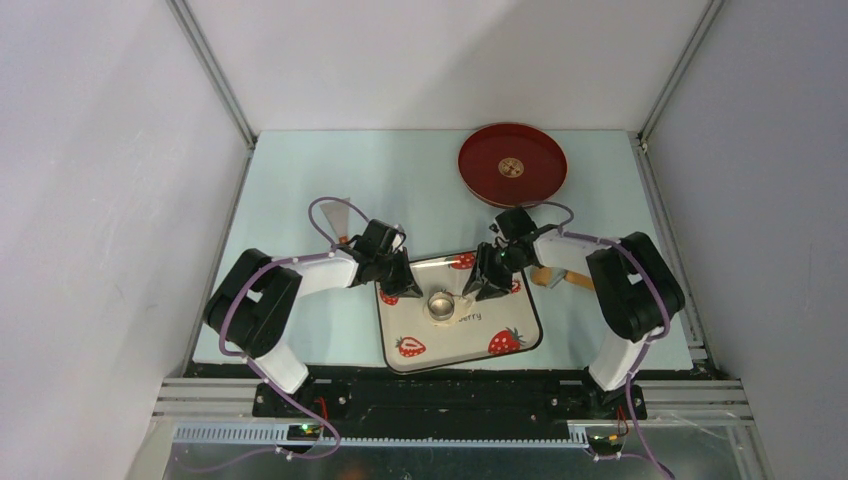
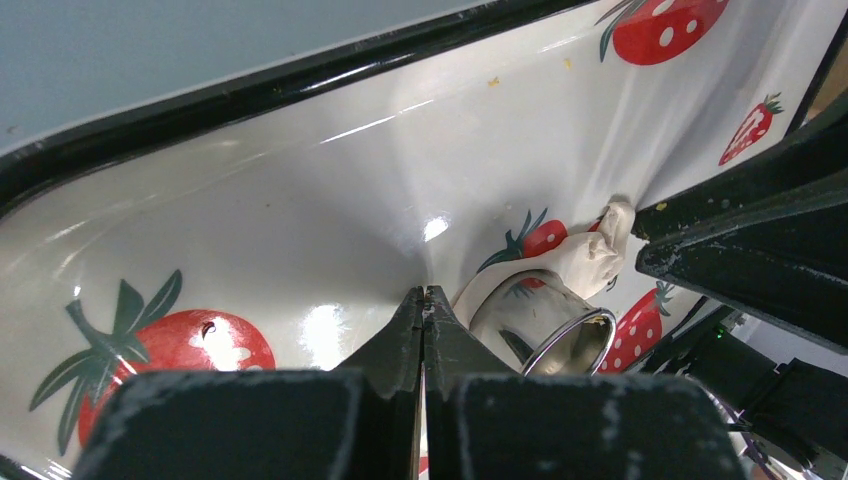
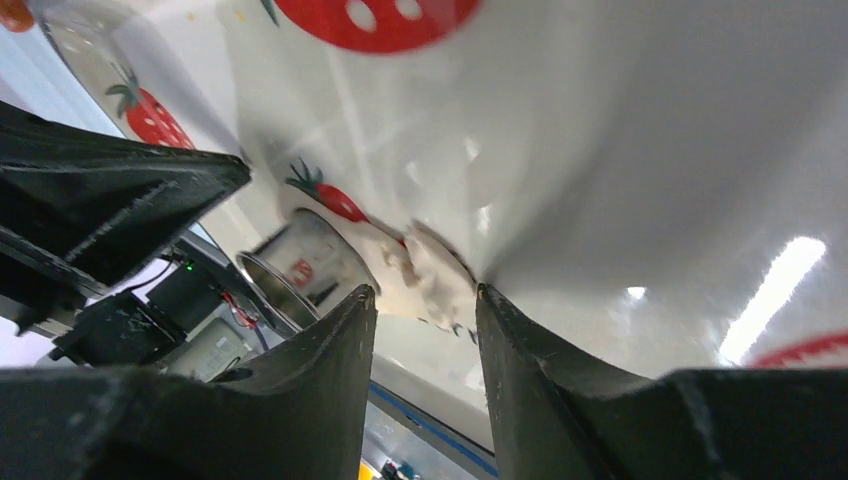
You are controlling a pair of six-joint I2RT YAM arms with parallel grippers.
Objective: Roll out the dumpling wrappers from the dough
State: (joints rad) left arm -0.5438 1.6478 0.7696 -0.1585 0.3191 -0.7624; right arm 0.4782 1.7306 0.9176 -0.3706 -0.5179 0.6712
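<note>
We see the left gripper (image 2: 424,300) pinched fully closed and empty, over one strawberry plate (image 1: 455,345). The right gripper (image 3: 425,291) is partly open and holds nothing. One lump of dough (image 3: 438,270) lies mid-plate just past its tips, against one steel ring cutter (image 2: 548,328). One red tray (image 1: 512,165) sits at the back.

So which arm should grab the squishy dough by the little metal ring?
Probably the right arm: its jaws are open, with the dough just in front of the gap. The left arm has its jaws shut, and the ring sits between it and the dough.
</note>
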